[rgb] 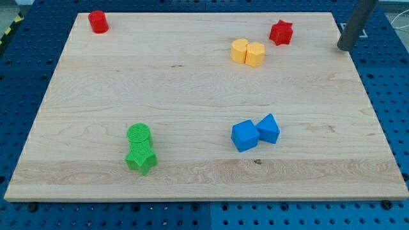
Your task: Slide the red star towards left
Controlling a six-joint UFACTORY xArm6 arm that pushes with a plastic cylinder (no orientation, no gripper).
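1. Red star [280, 32] sits near the desk's [192, 89] top edge, toward the view's right.
2. My tip [345, 47] is off to the star's right, well apart, just past the desk edge. No gripper fitted, so nothing grasped.
3. Yellow pair of blocks [247, 52] lies just left and below the star.
4. Red cylinder [98, 22] is far to the star's left.

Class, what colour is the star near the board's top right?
Red star, in the camera view.
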